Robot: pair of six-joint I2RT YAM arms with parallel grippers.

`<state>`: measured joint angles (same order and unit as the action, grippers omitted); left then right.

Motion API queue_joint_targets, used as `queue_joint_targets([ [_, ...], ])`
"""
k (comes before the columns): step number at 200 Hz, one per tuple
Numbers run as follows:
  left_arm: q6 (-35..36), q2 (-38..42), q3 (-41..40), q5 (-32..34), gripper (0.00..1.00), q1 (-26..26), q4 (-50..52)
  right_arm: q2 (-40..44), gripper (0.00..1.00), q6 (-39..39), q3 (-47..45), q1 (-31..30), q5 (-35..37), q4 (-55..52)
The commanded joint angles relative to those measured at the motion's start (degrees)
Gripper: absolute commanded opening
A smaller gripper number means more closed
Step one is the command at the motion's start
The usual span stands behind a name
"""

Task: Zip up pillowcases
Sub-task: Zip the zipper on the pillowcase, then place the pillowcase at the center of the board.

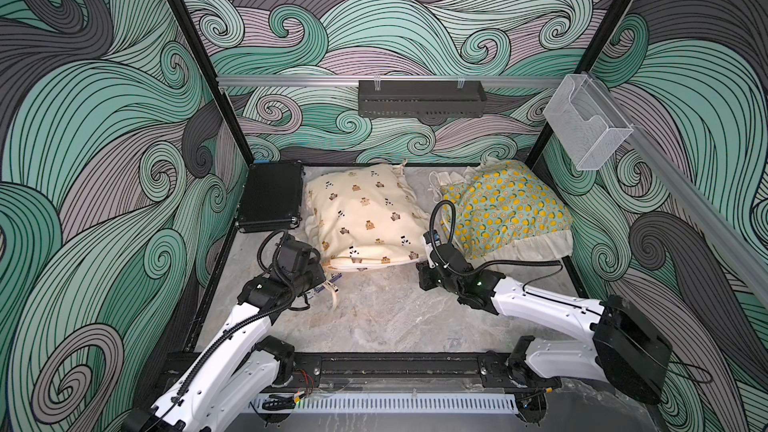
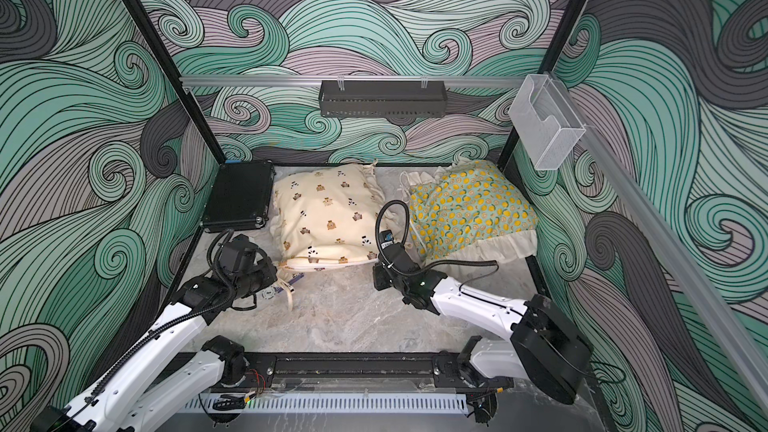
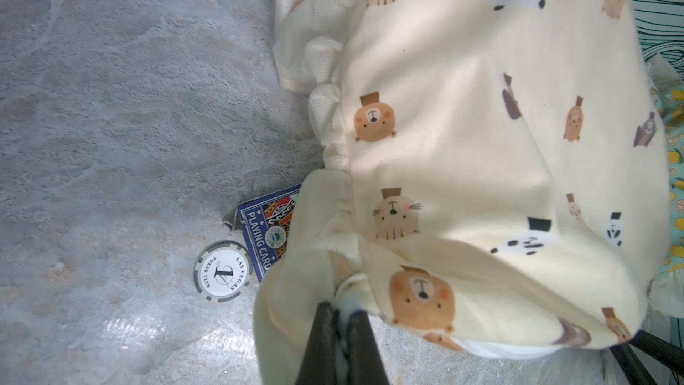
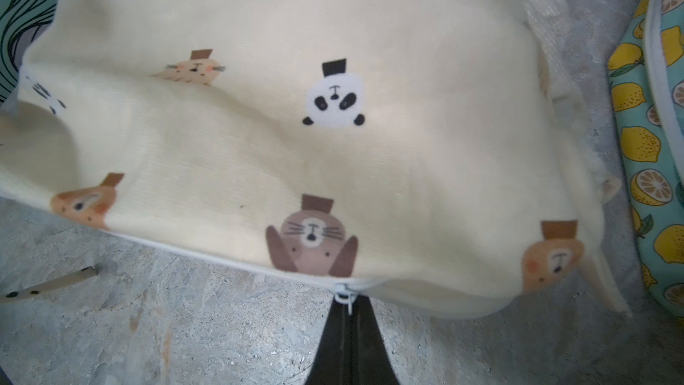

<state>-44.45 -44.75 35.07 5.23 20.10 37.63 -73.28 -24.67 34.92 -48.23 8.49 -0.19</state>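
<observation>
The cream pillowcase (image 1: 365, 218) (image 2: 328, 214) with bear and panda prints lies at the middle back of the table. My left gripper (image 1: 326, 278) (image 3: 342, 314) is shut on the cream fabric at its near left corner. At the near edge, my right gripper (image 1: 419, 268) (image 4: 348, 300) is shut on the white zipper pull (image 4: 342, 290). In the right wrist view the seam looks joined on one side of the slider and gapes on the other. The teal lemon pillowcase (image 1: 507, 209) (image 2: 469, 209) (image 4: 651, 142) lies beside it at the back right, touched by neither gripper.
A black ribbed hard case (image 1: 270, 197) stands at the back left. A blue playing-card box (image 3: 262, 231) and a grey poker chip (image 3: 222, 272) lie by the cream corner. A black tray (image 1: 419, 97) and a clear bin (image 1: 586, 126) hang on the rails.
</observation>
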Motion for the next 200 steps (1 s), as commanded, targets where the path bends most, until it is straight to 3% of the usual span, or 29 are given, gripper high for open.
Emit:
queue_joint_targets([
  [1,-0.9,0.59,0.26,3.21,0.0,-1.27,2.4,1.12,0.0,-0.01,-0.37,1.11,0.23,-1.64],
  [126,-0.29,1.6,0.24,3.15,0.0,-7.88,3.86,1.38,0.0,1.32,0.06,7.91,-3.4,-4.71],
  [200,-0.55,2.63,0.64,2.47,0.0,-10.12,3.81,-0.67,0.0,2.02,3.02,8.86,-9.97,-6.74],
])
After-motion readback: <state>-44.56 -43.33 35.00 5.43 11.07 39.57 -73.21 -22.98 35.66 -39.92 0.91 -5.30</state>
